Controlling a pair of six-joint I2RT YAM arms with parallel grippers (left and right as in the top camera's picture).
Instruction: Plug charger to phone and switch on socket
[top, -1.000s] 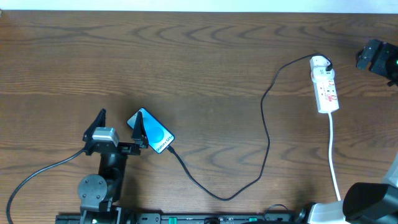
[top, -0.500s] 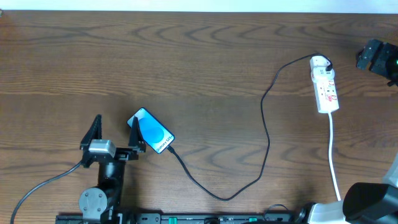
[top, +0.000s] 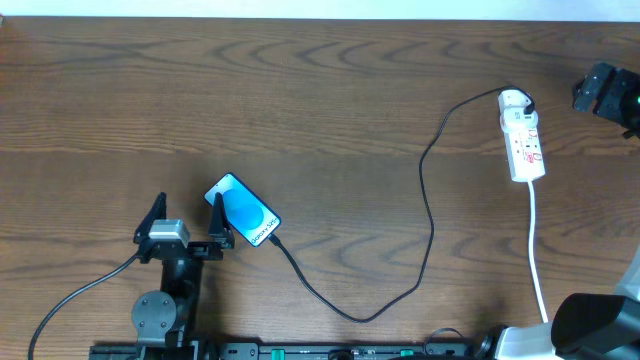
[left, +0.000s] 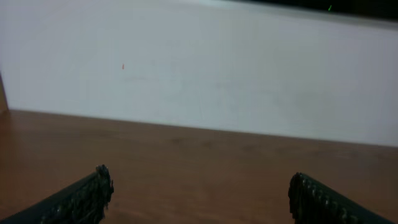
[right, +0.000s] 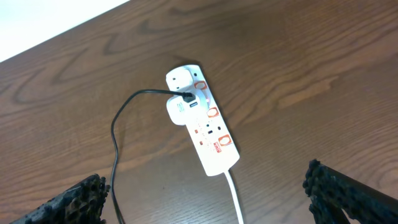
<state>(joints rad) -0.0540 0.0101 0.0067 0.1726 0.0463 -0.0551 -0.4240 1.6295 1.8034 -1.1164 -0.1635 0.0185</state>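
Note:
The phone (top: 243, 211) lies flat at the front left, blue screen up. The charger (top: 428, 200), a thin black cable, runs from the phone's near-right end in a loop across the table to a white adapter on the socket (top: 523, 135). From above, the socket (right: 202, 121) shows red-marked switches, and the charger (right: 115, 143) leaves its adapter. My left gripper (top: 188, 208) is open just left of the phone, its right finger beside the phone's left edge. It (left: 199, 182) holds nothing. My right gripper (right: 205, 183) hangs open above the socket, well apart from it.
The socket's white cord (top: 537, 250) runs down to the front edge at the right. The right arm (top: 603, 92) sits at the far right edge, and its base (top: 590, 328) is at the front right corner. A white wall (left: 199, 68) borders the table's far side.
My left gripper has drawn back toward the front edge, its right finger coming off the phone's screen. The phone, charger, socket and right arm have not moved.

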